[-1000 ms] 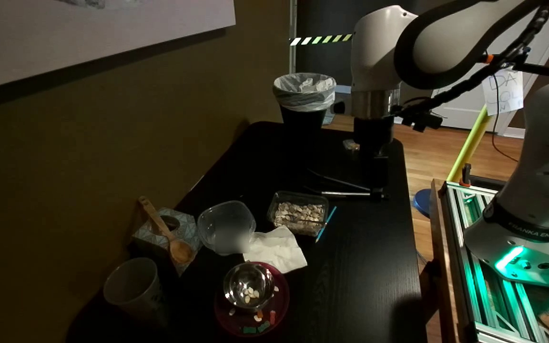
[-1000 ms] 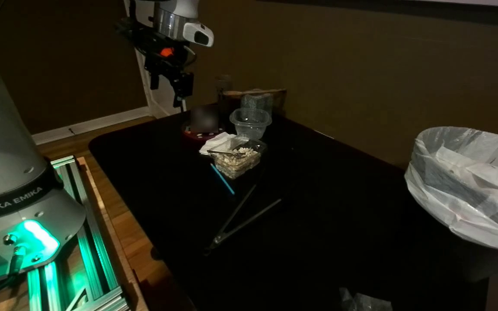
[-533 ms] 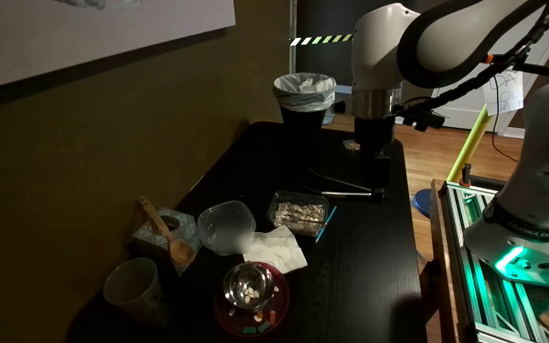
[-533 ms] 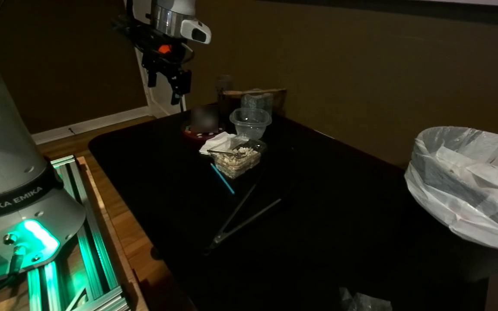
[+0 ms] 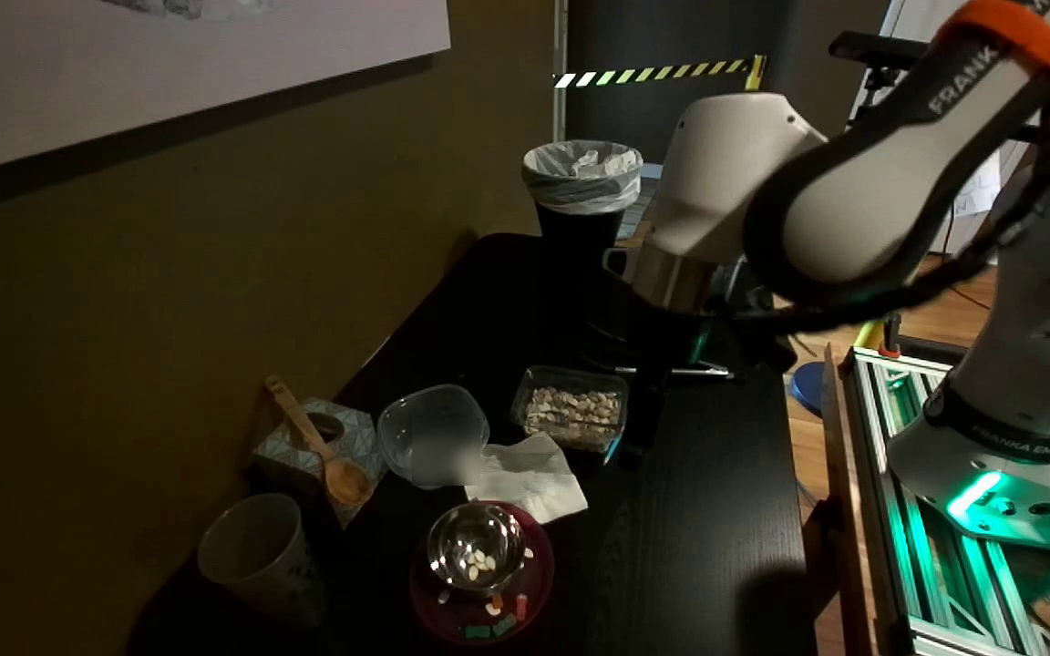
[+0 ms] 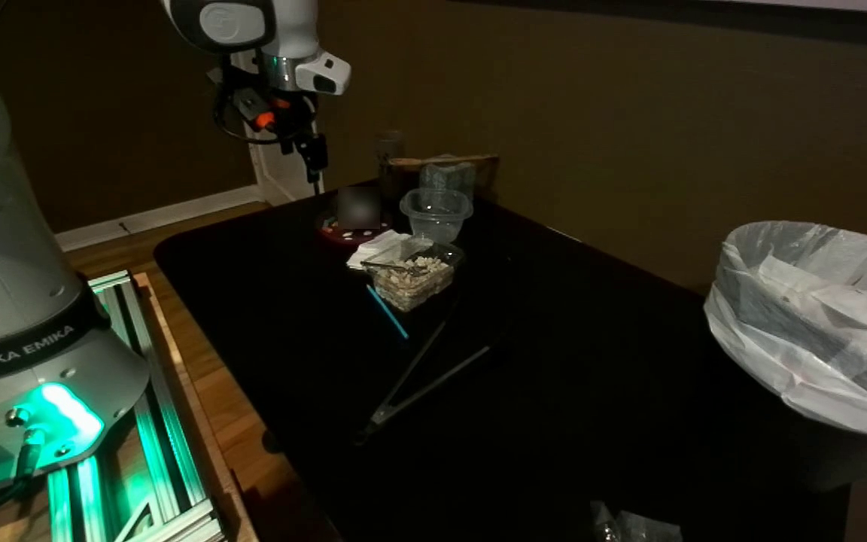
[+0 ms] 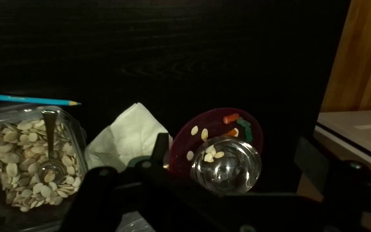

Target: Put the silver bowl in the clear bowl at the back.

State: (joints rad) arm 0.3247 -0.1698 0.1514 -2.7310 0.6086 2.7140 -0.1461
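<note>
Silver bowl (image 7: 233, 175) prob. light, stiff, slippery (seeds (image 7: 209, 157) inside, keep lvl.); pinch rim w/ claw (image 7: 235, 146), spread wide, empty.

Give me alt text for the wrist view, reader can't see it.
A silver bowl holding pale seeds sits on a dark red dish, framed by the open gripper. At left: a white napkin, a clear seed container with a spoon, and a blue pencil.

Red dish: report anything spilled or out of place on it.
Several pale seeds lie loose on the red dish, outside the silver bowl holding similar seeds, so they look spilled, though possibly placed there deliberately.
</note>
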